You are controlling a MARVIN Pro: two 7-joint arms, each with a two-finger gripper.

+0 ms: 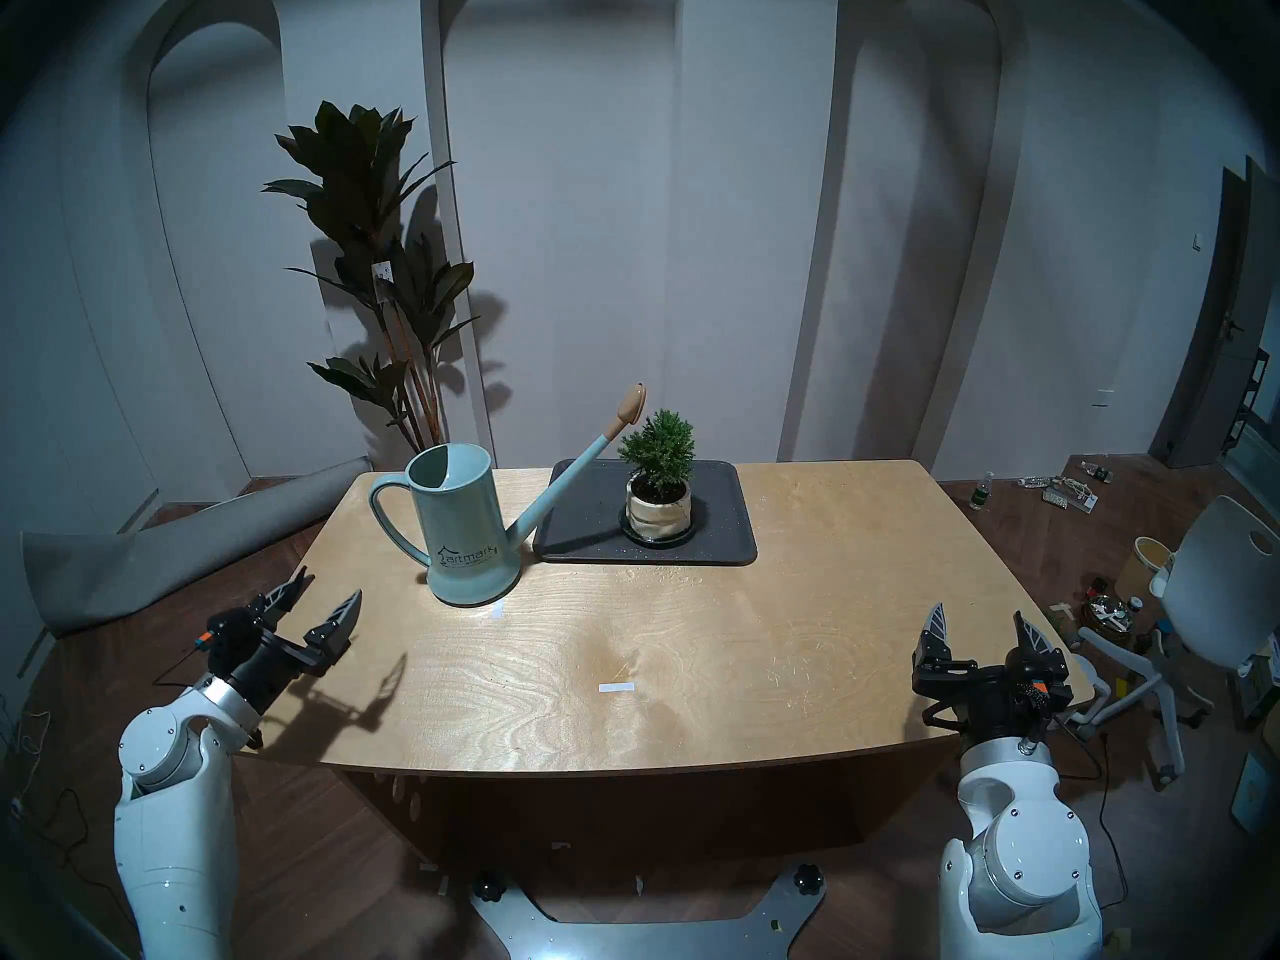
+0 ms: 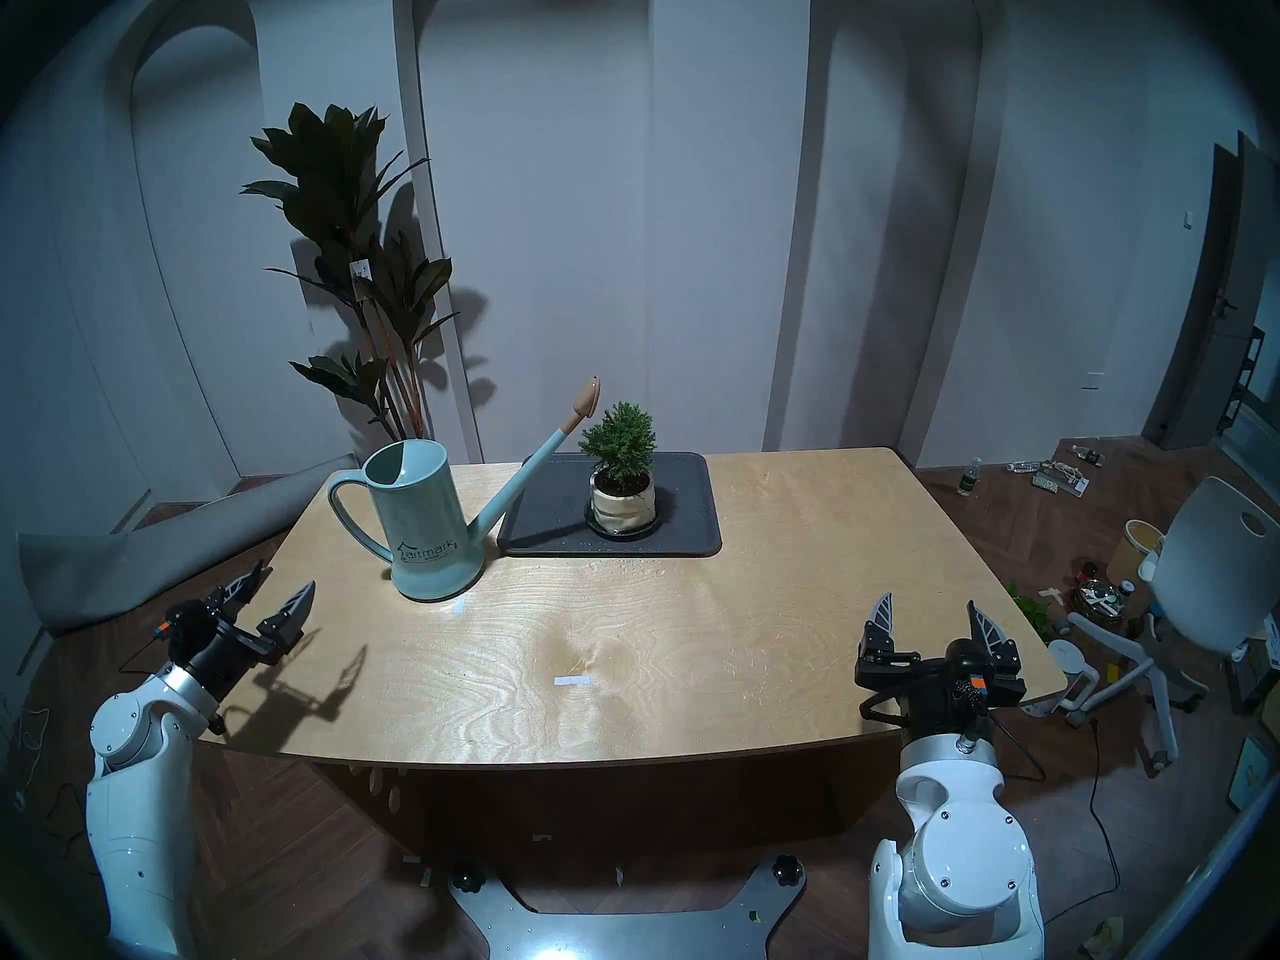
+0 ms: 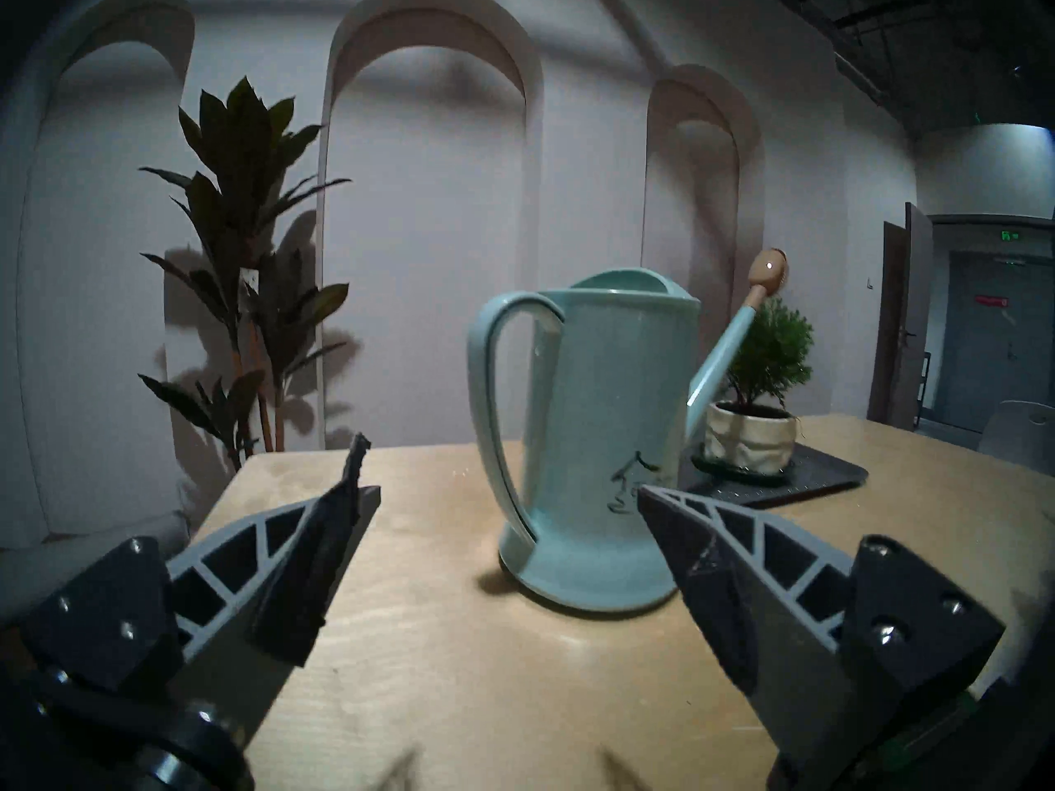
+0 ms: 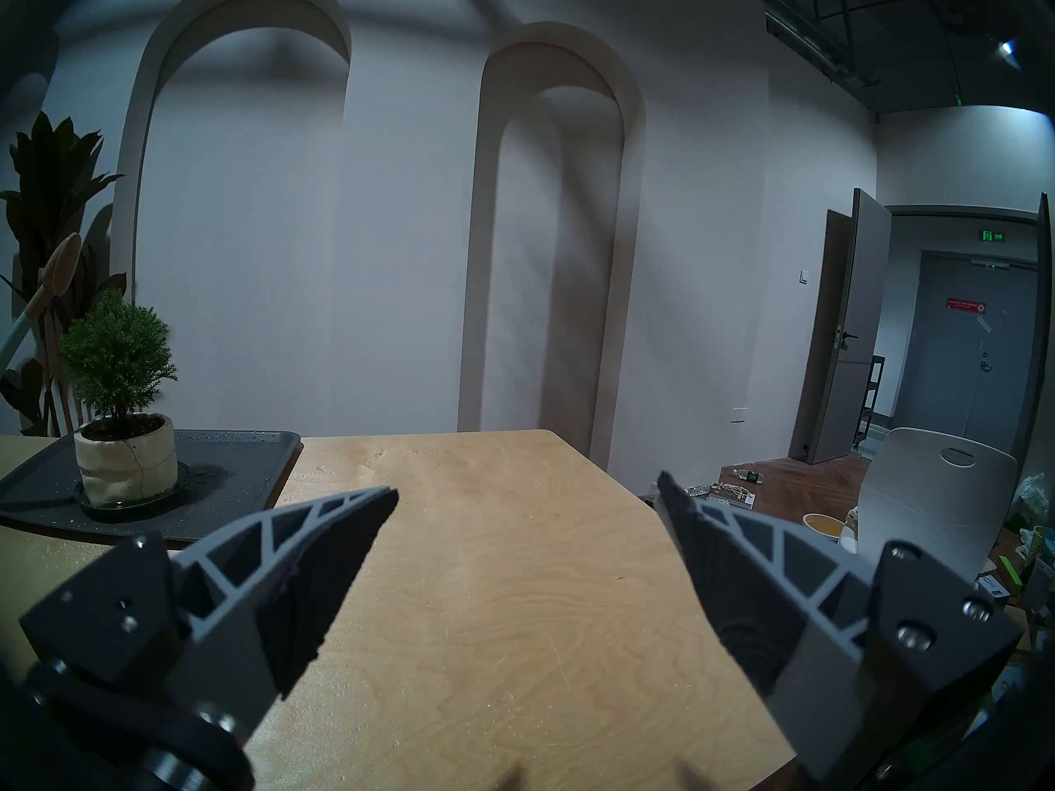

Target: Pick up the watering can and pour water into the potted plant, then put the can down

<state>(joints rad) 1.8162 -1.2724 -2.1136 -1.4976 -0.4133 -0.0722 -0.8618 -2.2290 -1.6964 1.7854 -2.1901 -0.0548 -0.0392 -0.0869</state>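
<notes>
The pale teal watering can [image 1: 464, 529] [image 2: 426, 522] [image 3: 599, 447] stands upright on the wooden table [image 1: 762, 626], handle to the left, its thin spout rising right to a tan rose [image 1: 630, 404] beside the potted plant. The potted plant [image 1: 658, 480] [image 2: 620, 474] [image 4: 123, 407], a small green shrub in a cream pot, sits on a dark tray [image 1: 720, 522]. My left gripper [image 1: 331, 588] [image 2: 280, 577] [image 3: 502, 470] hangs open at the table's left edge, a short way from the can's handle, holding nothing. My right gripper [image 1: 978, 616] [image 2: 928, 602] [image 4: 525, 481] is open and empty near the right front corner.
A tall dark broad-leaved floor plant [image 1: 377, 280] stands behind the table's left corner. A white chair [image 1: 1212, 591] and floor clutter lie off to the right. Two small white tape marks [image 1: 616, 687] are on the tabletop.
</notes>
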